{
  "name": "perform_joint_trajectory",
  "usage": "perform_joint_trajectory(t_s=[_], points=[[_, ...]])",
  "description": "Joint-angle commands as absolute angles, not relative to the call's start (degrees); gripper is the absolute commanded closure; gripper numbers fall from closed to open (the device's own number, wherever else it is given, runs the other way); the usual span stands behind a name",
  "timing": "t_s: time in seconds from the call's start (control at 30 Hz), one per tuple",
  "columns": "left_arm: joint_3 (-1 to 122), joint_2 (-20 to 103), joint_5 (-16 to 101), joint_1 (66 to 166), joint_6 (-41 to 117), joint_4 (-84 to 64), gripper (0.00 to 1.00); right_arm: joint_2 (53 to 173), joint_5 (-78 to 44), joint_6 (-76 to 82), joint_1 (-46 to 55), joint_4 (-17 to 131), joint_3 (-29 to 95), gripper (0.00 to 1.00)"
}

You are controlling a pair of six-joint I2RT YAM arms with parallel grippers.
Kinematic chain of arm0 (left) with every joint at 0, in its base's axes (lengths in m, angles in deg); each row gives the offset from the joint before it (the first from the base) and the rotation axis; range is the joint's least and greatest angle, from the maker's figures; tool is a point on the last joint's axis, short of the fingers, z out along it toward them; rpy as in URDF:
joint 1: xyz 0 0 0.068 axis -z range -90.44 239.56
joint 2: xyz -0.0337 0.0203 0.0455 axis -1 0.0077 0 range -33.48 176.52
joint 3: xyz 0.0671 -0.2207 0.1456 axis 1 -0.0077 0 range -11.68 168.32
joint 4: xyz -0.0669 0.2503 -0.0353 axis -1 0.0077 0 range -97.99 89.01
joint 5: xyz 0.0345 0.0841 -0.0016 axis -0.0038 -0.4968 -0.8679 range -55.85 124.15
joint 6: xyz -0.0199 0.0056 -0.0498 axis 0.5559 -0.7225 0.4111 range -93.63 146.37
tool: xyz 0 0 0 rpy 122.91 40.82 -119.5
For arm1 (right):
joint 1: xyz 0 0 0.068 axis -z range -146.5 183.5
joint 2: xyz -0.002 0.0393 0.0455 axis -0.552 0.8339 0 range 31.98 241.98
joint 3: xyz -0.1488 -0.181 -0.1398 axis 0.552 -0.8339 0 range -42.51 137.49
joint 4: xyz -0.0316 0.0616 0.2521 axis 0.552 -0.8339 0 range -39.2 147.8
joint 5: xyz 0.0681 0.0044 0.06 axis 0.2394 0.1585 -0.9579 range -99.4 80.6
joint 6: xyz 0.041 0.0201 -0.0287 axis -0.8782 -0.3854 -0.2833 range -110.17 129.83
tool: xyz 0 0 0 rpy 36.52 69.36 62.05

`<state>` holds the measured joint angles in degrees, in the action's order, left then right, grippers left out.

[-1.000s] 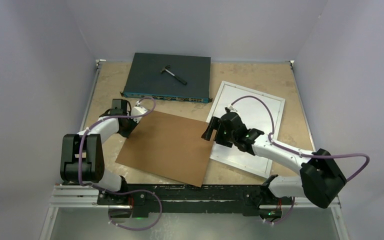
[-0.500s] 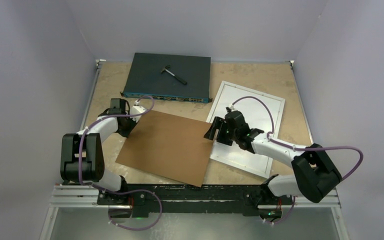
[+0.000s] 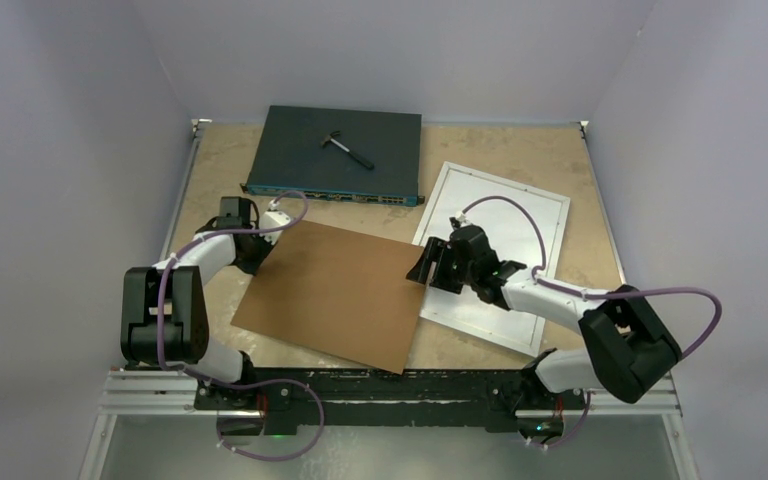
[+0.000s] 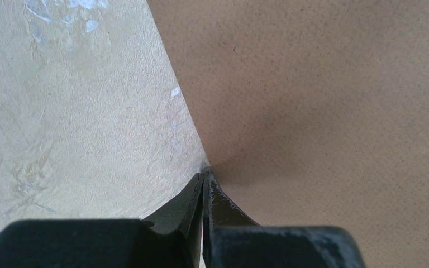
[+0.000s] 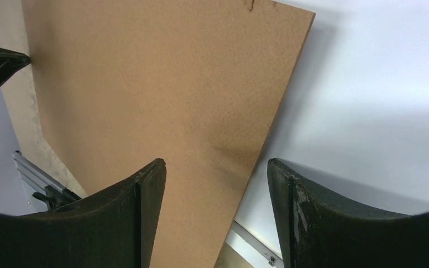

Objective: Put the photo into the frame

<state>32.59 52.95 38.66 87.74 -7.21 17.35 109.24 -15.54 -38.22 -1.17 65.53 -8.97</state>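
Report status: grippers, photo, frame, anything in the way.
Left gripper shut, tips at board edge. Right gripper open, straddling board's opposite edge. Photo in view: the brown board. Board lies over frame left edge, nothing in the way.

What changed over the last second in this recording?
The right arm folded inward and the right gripper sank a little over the right edge of the brown board, jaws narrowing but open, gripping nothing. The left gripper stayed shut at the board's left edge; board, frame and switch box did not move.
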Motion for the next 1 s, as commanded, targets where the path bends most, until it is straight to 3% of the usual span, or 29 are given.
perform_joint_trajectory(t_s=[0.0,0.33,0.8,0.97], points=[[29.83,55.89,42.6,87.62,-5.12,24.84,1.0,109.16,-17.4,-38.69,-0.78,67.8,-9.83,0.31],[29.85,56.11,42.93,87.6,-5.01,24.96,1.0,111.12,-21.37,-42.26,-0.79,73.57,-10.61,0.35],[30.06,57.97,43.64,87.62,-5.34,24.57,1.0,97.46,-27.91,-52.54,-0.69,83.53,-13.88,0.39],[30.82,58.07,45.27,87.59,-4.76,25.61,1.0,99.02,-27.66,-55.71,-0.69,89.24,-15.31,0.4]])
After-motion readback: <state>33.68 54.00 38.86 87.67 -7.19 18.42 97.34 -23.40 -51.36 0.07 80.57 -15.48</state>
